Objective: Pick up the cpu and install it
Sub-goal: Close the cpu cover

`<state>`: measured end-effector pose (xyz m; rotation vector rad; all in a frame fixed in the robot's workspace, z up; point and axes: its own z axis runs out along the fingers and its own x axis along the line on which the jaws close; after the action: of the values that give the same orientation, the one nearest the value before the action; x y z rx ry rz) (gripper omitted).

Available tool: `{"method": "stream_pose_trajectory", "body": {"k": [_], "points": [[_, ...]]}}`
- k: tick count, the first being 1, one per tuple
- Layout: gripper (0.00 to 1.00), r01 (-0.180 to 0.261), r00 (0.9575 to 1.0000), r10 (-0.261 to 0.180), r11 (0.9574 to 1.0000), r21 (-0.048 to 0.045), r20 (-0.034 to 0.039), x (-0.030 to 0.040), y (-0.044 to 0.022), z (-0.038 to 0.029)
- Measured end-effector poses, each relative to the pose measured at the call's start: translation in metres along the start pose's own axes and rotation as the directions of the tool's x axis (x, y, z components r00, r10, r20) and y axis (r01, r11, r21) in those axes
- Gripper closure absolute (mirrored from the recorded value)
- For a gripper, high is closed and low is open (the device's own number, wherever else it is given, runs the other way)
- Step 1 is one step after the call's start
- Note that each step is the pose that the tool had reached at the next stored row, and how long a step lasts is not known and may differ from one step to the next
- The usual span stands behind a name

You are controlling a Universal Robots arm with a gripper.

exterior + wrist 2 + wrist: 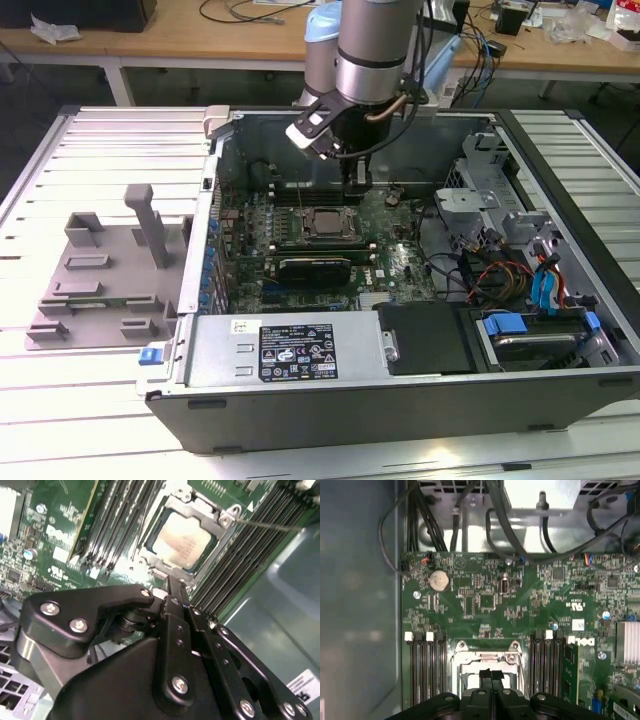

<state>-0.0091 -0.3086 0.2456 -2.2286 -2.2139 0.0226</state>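
The cpu [328, 222] [182, 539] lies flat in the motherboard socket [293, 228], silvery top up. The jaws are together, tip pressed against tip, and hang just above the socket's edge. In the exterior view the cpu sits at about 7 o'clock from them. A grey fixture [100, 275] rests on the bench [60, 420], at 9 o'clock from the open case [450, 410].

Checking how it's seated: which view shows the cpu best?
The second wrist view: the cpu lies in its socket, top face unobstructed. The exterior view shows it from afar; in the first wrist view the end effector covers much of the socket.
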Motion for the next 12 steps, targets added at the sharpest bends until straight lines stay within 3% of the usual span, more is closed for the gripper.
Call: {"method": "stream_pose_trajectory", "body": {"k": [4, 9, 12], "points": [[0.89, 0.0, 1.0, 0.0, 1.0, 0.0001, 0.0, -0.0011, -0.0147, 0.0054], [0.89, 0.0, 1.0, 0.0, 1.0, 0.0001, 0.0002, -0.0016, -0.0195, 0.0092], [0.89, 0.04, 0.9992, -0.04, 0.9992, -0.0004, 0.0004, -0.0016, -0.0195, 0.0093]]}}
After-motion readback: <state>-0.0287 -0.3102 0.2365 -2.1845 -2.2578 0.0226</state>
